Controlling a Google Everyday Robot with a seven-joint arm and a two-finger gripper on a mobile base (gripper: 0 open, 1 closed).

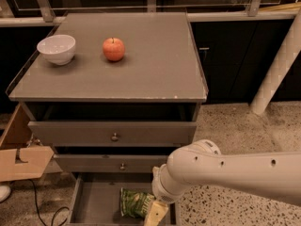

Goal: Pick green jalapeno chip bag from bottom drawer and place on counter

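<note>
Gripper (155,214) is hanging low in the bottom drawer (94,205), sitting right beside the green jalapeno chip bag (133,203). Honestly can't tell if it's clamping anything.

Crinkled, glossy green jalapeno chip bag (134,203) on matt grey bottom drawer (94,204). Smooth pale gripper (155,214) at six o'clock. Matt grey counter (155,74).

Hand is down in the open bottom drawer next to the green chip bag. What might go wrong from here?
1. The hand sits at one edge of the green jalapeno chip bag, so it may catch only a corner and lose it.
2. Lifting out of the bottom drawer, bag or arm may snag the middle drawer front just above.
3. On the counter, the apple and white bowl could be knocked.
</note>
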